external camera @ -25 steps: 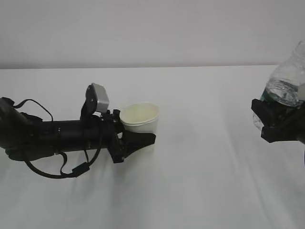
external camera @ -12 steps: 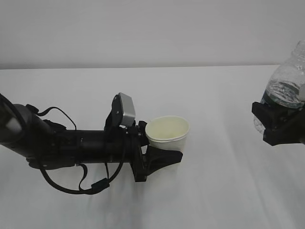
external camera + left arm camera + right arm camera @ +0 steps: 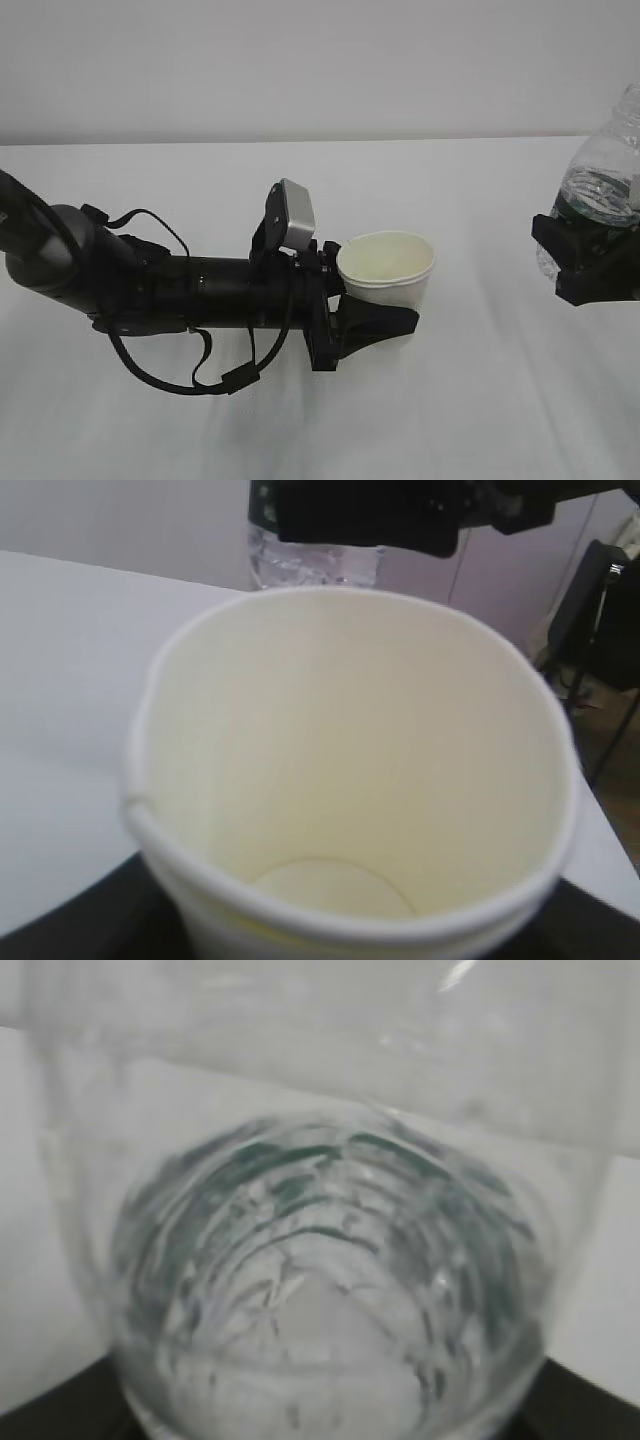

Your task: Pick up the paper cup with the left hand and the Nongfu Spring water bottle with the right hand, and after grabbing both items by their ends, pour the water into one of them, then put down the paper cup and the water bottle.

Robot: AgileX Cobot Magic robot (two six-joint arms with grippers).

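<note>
The white paper cup [image 3: 386,268] is upright with its cream inside empty [image 3: 350,760]. My left hand [image 3: 392,305] is shut on the cup's lower body, one black finger [image 3: 378,324] showing in front and the other hidden behind. At the right edge, my right hand [image 3: 588,262] is shut on the lower part of the clear Nongfu Spring water bottle [image 3: 603,170], which stands upright with water [image 3: 598,192] in it. The bottle's top is cut off by the frame. The bottle fills the right wrist view [image 3: 320,1290]. A wide gap separates cup and bottle.
A white table [image 3: 480,400] runs back to a pale wall. The left arm's loose cable [image 3: 190,380] hangs just above the cloth. In the left wrist view, dark equipment [image 3: 600,610] stands past the table's far edge.
My left arm has carried the cup to the right, toward the bottle, and a little nearer the camera. The right hand and the bottle have stayed in place.
</note>
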